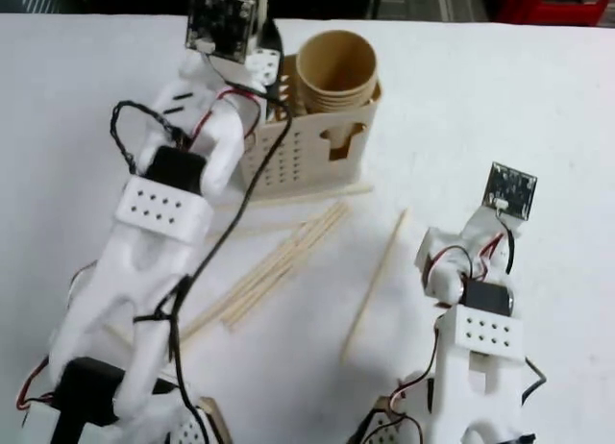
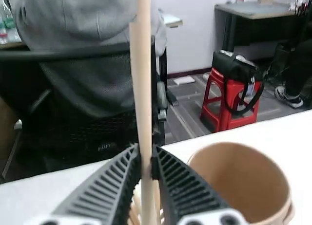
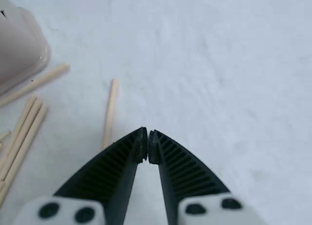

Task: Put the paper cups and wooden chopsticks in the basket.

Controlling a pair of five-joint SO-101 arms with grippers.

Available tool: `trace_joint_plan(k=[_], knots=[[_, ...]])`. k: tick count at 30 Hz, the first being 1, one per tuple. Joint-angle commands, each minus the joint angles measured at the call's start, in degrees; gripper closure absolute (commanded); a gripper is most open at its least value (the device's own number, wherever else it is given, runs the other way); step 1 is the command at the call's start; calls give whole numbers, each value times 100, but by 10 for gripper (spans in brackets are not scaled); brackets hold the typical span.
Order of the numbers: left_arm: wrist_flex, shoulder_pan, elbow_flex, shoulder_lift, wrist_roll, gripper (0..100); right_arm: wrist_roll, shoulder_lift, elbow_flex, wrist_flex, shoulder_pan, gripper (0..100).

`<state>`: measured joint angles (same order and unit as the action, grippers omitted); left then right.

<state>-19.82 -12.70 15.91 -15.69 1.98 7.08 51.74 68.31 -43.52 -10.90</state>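
My left gripper (image 2: 146, 160) is shut on a wooden chopstick (image 2: 143, 74) and holds it upright over the basket (image 1: 306, 154), beside the stack of brown paper cups (image 2: 241, 186). From above, that chopstick (image 1: 263, 0) rises past the left wrist camera, and the paper cups (image 1: 336, 67) sit in the basket's right part. Several chopsticks (image 1: 274, 263) lie fanned on the table in front of the basket. One single chopstick (image 1: 375, 283) lies further right. My right gripper (image 3: 147, 143) is shut and empty, low over the table near the single chopstick (image 3: 109, 113).
One more chopstick (image 1: 312, 194) lies along the basket's front base. The white table (image 1: 538, 108) has free room to the right of the basket. In the right wrist view, a basket corner (image 3: 19, 45) and the fanned chopsticks (image 3: 22, 137) show.
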Motion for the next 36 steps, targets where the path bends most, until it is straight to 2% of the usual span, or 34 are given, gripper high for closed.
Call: trace_joint_plan(k=[1,4,7,14,22,29,33,36], knots=[[97,57,9,-277,-35,972,9,136,-53,84,-4,981],[-316,75,-149,-303,-53,912,9,136,-53,84,-4,981],[-1187,75,-431,-549,-62,867,9,136,-53,84,-4,981],[-2505,75,-879,-1446,-18,841,9,136,-44,84,-4,981],[-4343,347,-712,-2651,844,842,9,189,-70,48,242,981],[-4510,1358,765,-4101,870,842,9,189,-281,-22,884,981],[-4492,1965,2004,-5015,870,841,18,136,-642,-585,1516,981],[-4132,2378,2980,-5622,879,840,378,136,-1196,-1218,1912,980]])
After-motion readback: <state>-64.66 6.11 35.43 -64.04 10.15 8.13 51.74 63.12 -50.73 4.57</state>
